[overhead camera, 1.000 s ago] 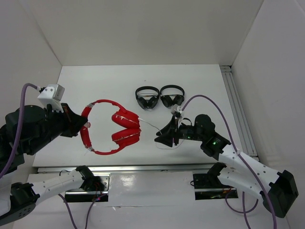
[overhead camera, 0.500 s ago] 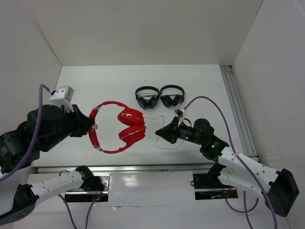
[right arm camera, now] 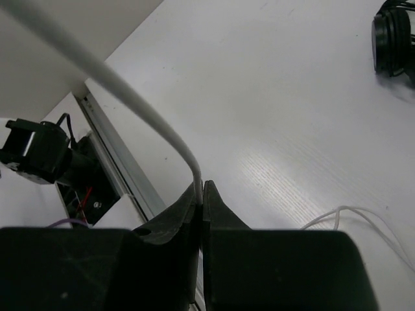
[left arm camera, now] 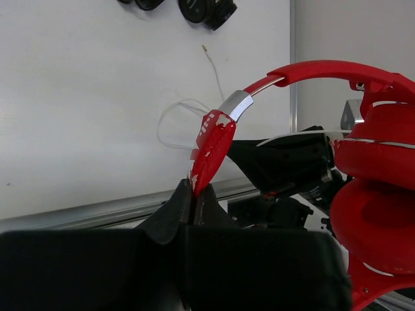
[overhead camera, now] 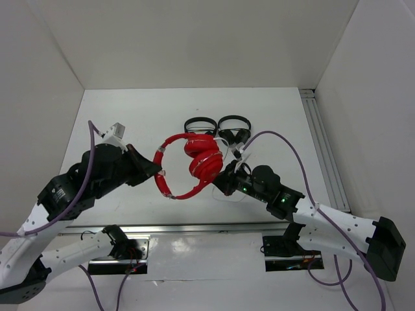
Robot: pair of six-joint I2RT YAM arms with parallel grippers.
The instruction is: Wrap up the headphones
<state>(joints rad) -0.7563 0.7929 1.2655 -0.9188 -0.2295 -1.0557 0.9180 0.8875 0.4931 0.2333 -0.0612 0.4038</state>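
The red headphones (overhead camera: 191,162) hang above the table's middle, cups (overhead camera: 205,159) toward the right. My left gripper (overhead camera: 157,172) is shut on the left side of their red headband (left arm camera: 211,146), just below the silver slider (left arm camera: 235,103). My right gripper (overhead camera: 219,183) sits just right of the cups, shut on the thin white cable (right arm camera: 136,103), which rises from between its jaws. More of the cable (left arm camera: 178,120) lies looped on the table.
Two small black headphones (overhead camera: 217,131) lie side by side just behind the red pair. A metal rail (overhead camera: 324,152) runs along the table's right edge, another along the near edge. White walls enclose the left, back and right.
My left arm has carried the red headphones to the right, up to the black pairs. My right gripper has closed on the white cable.
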